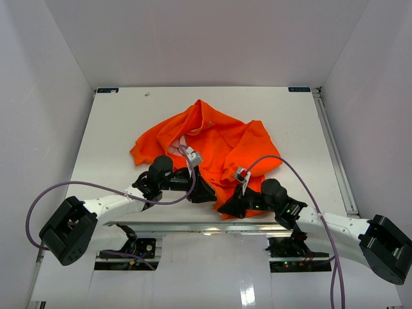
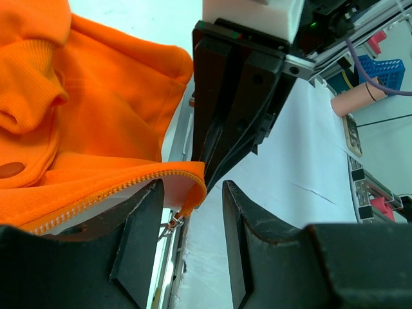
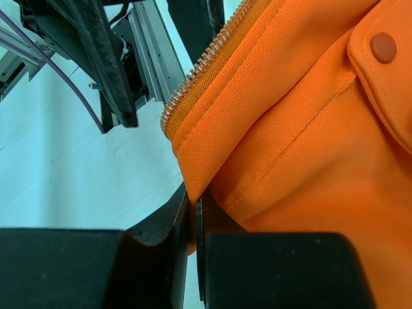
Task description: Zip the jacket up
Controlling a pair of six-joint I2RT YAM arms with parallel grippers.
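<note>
The orange jacket (image 1: 215, 138) lies crumpled in the middle of the white table (image 1: 116, 122), its lower hem at the near edge. My right gripper (image 1: 230, 207) is shut on a fold of the jacket's hem (image 3: 212, 161), beside one row of zipper teeth (image 3: 199, 67). My left gripper (image 1: 206, 192) is open. Its fingers (image 2: 138, 238) stand on either side of the same hem corner (image 2: 187, 183), where the zipper teeth (image 2: 116, 188) end. A small metal zipper pull (image 2: 172, 223) hangs below that corner. In the left wrist view the right gripper (image 2: 238, 96) shows as a black block just behind it.
An aluminium rail (image 1: 193, 226) runs along the table's near edge, directly under both grippers. Another rail (image 1: 335, 154) lines the right side. White walls enclose the table. Beyond the table stand a blue basket (image 2: 386, 67) and a pinkish cylinder (image 2: 357, 100). A snap button (image 3: 383, 46) sits on the jacket.
</note>
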